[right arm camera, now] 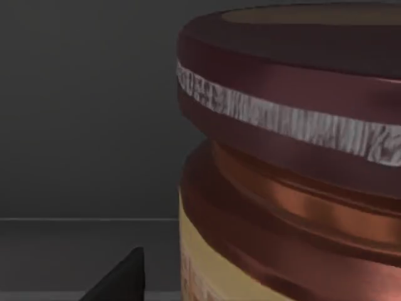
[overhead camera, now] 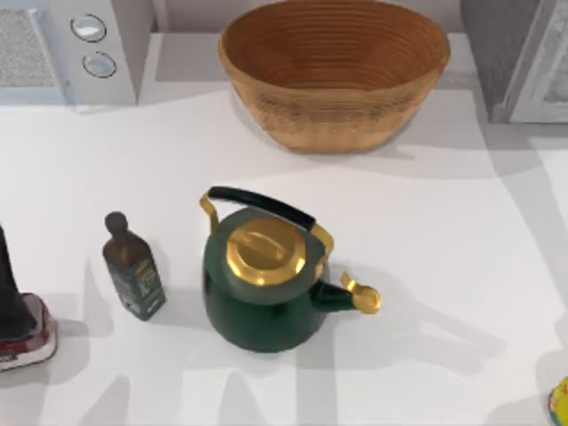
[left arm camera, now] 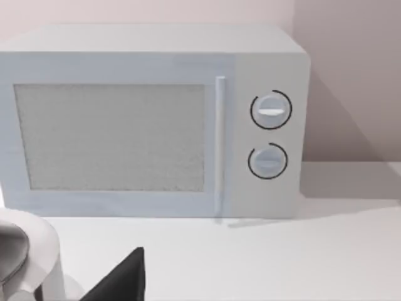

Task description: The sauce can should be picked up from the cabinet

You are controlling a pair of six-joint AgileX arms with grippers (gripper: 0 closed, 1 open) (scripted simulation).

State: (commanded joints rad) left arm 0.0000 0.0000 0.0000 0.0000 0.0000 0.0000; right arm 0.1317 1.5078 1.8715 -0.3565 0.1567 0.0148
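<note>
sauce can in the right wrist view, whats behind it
Behind the sauce can is a dark grey wall, with a grey floor below, apparently the inside of the cabinet. The can itself covers whatever lies behind its own body.

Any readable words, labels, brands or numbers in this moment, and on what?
None can be read.
Oil bottle: label print too small and blurred.
Sauce can: pale band and label edge show no legible text.
Microwave: knobs carry no readable marks.

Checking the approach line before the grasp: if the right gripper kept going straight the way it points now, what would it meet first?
Most likely the sauce can, which looms right ahead of the right gripper inside the dark cabinet. It sits slightly off to one side, so a finger might pass alongside it; depth is unclear.
</note>
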